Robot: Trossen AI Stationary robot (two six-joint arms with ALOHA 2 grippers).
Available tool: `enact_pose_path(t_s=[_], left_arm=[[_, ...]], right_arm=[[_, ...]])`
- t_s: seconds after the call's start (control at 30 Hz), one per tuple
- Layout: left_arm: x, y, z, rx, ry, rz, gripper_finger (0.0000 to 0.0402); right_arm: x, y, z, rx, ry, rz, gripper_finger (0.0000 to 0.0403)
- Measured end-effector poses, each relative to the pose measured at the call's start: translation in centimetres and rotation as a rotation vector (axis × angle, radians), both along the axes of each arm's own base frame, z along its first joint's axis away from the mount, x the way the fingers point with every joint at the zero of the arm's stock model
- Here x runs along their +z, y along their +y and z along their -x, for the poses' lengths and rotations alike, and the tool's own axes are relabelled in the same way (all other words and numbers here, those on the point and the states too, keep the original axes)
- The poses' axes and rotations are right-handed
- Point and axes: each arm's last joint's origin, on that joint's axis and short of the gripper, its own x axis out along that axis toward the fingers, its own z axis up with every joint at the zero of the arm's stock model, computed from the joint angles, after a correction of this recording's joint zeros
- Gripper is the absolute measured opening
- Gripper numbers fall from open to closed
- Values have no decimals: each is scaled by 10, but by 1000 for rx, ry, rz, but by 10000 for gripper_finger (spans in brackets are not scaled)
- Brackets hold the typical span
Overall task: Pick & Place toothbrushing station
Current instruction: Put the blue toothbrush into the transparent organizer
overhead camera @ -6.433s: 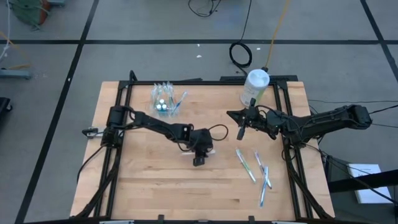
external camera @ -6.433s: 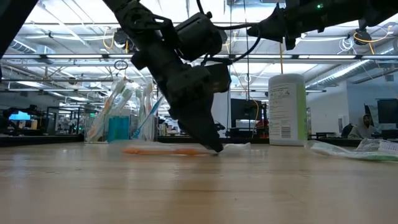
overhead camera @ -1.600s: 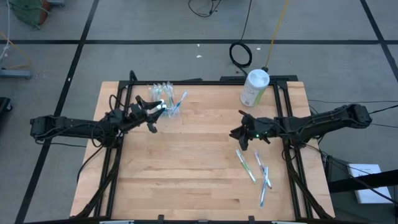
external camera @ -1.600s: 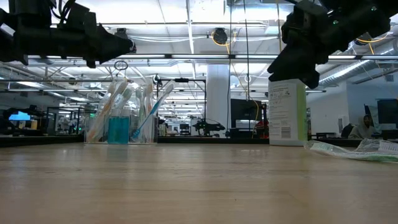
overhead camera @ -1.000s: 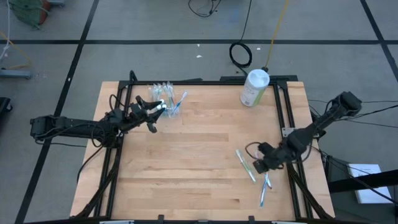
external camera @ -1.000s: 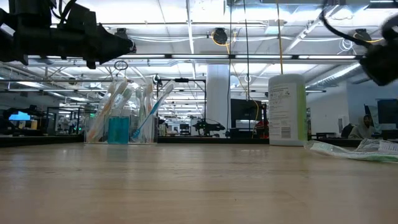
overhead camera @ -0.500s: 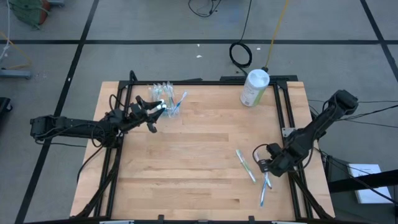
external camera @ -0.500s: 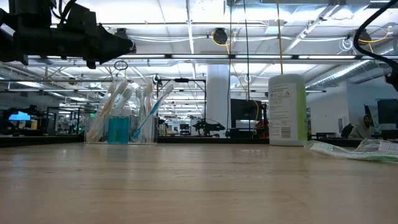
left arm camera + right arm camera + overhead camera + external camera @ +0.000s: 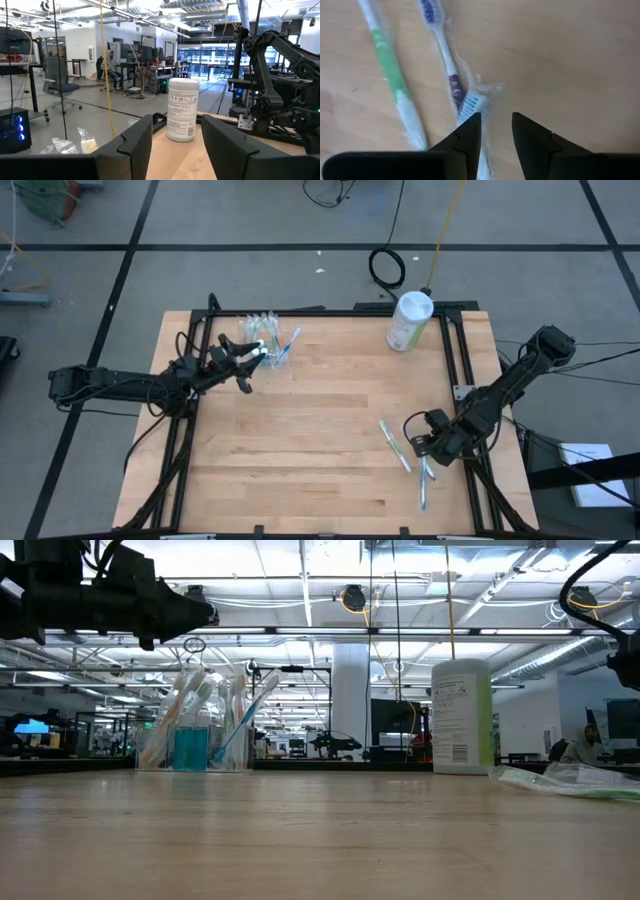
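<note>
Near the back left corner of the wooden table (image 9: 300, 470), a small clear plastic cup (image 9: 262, 338) stands upright, packed with thin pale toothbrushes and blue toothpaste tubes. Seen level across the table, the same cup (image 9: 195, 735) shows brush heads fanning out above its rim and a blue tube inside.

Just beside the cup, on its left-edge side, the left gripper (image 9: 243, 360) hovers above the table with its two dark fingers (image 9: 131, 145) spread apart and nothing between them. It is close to the cup but not touching it.

Well away from the cup, toward the front right part of the table, three wrapped toothbrushes lie loose on the wood: a green-handled toothbrush (image 9: 392, 75), a purple-handled toothbrush (image 9: 445, 55), and a blue-bristled toothbrush (image 9: 470, 105) whose head lies against the purple one. The right gripper (image 9: 420, 445) is lowered directly over these, its fingers (image 9: 465, 137) partly apart, the left one close to the blue-bristled head without visibly pinching it.

Across the table from the cup, at the back right, a white canister (image 9: 410, 320) with a green label stands upright.
</note>
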Motion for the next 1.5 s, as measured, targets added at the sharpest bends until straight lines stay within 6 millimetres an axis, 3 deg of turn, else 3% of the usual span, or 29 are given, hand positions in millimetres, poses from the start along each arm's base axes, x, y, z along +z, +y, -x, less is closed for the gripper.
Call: enact_pose_path(t_s=[0.17,0.27,0.57,0.83,1.0,1.2,1.37,1.5], left_arm=[[0,0,0,0,-1,0,177],[0,0,0,0,-1,0,177],[0,0,0,6,-2,3,177],[1,1,1,48,-12,14,177],[0,1,1,49,-12,15,177],[1,1,1,49,-14,16,177],[1,1,1,49,-20,17,177],[1,1,1,47,-24,16,177]], right_arm=[[2,2,-6,53,-117,49,102],[-1,1,-5,40,-99,51,102],[-42,-6,0,65,-199,23,99],[-44,-7,0,229,-257,103,27],[-41,-5,-6,256,-379,159,13],[-20,-1,-30,298,-750,370,22],[1,-16,-53,275,-931,681,3],[18,-38,-72,280,-984,917,1]])
